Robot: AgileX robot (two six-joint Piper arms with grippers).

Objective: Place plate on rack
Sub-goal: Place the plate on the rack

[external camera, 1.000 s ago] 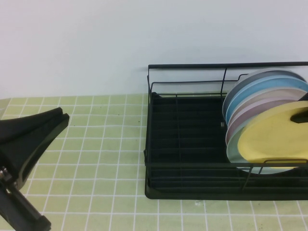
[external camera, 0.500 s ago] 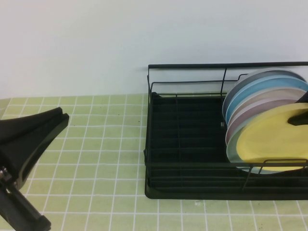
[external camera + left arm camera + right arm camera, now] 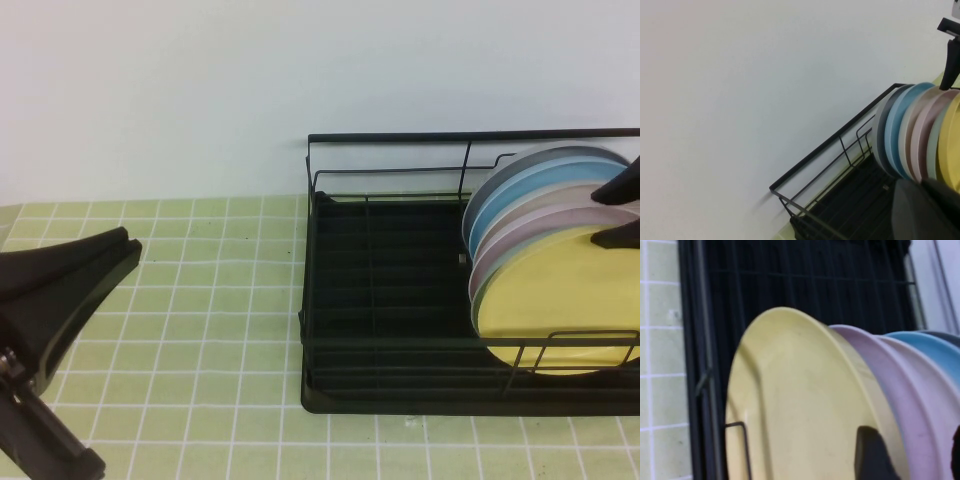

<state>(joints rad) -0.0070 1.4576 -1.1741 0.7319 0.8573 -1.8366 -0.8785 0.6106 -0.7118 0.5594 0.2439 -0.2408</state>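
Observation:
The pale-yellow plate [image 3: 550,310] stands on edge at the front of a row of plates in the right end of the black wire rack [image 3: 400,137]. My right gripper [image 3: 612,212] is open at the plate's upper right rim, one finger on each side of it. In the right wrist view the plate [image 3: 800,405] fills the middle of the frame, and its rim and the pink plate's rim lie between the spread fingers of that gripper [image 3: 912,460]. My left gripper [image 3: 125,245] is shut and empty, high over the table's left, far from the rack.
Behind the yellow plate stand a mint-green [image 3: 478,300], a pink [image 3: 510,235], a blue [image 3: 520,195] and a grey plate [image 3: 545,155]. The rack's left half [image 3: 380,270] holds nothing. A green tiled tabletop [image 3: 210,300] lies between the left arm and the rack; a white wall is behind.
The yellow plate has tipped from a lean to upright and sunk into the rack. The right gripper's fingers have spread apart and let go of it. The left arm has not moved.

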